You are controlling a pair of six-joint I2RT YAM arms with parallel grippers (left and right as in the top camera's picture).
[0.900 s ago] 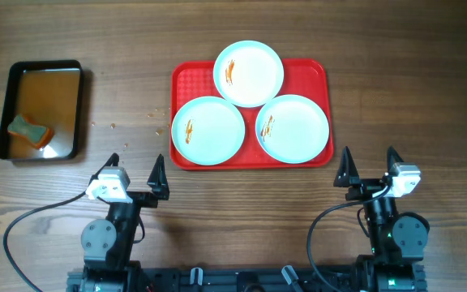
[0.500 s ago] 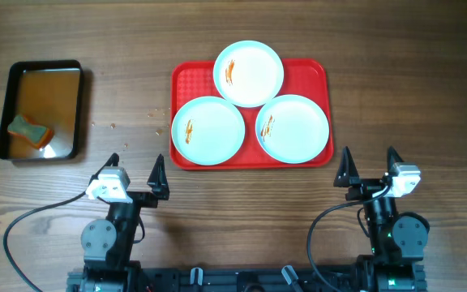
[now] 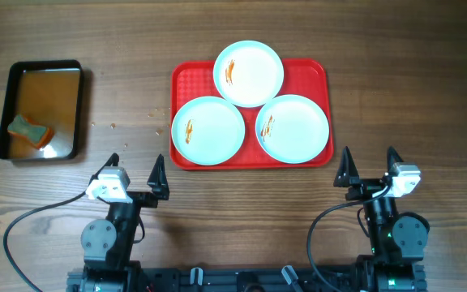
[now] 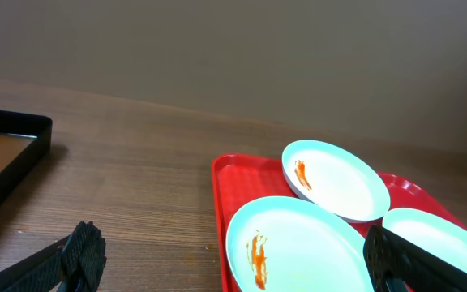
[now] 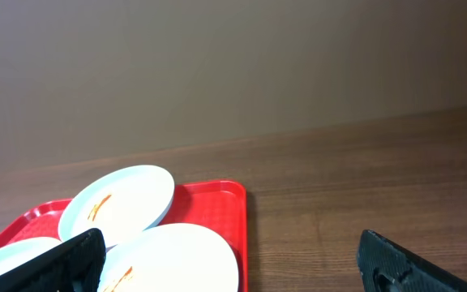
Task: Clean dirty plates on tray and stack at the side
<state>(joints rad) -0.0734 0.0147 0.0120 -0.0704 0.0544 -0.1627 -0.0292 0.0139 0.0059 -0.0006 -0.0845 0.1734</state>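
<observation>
Three sauce-smeared plates (image 3: 249, 74) on red tray (image 3: 314, 69), farthest overhanging its rim; wrist views crop nearer two. Left hand (image 3: 136, 164), right hand (image 3: 369, 156): fingers apart, empty. Sponge (image 3: 29, 130) in black tray (image 3: 76, 73), far left

Overhead view: fixed high above table (image 3: 412, 81), looking straight down; left gripper (image 3: 136, 157) and right gripper (image 3: 369, 151) near bottom edge. Left wrist view: low, just above table, facing forward toward far wall (image 4: 233, 49); tray (image 4: 233, 178) close, right of centre; black tray (image 4: 43, 130) at left edge. Right wrist view: same low forward look; tray lower left. All three views share tray and plates (image 3: 250, 77)
</observation>
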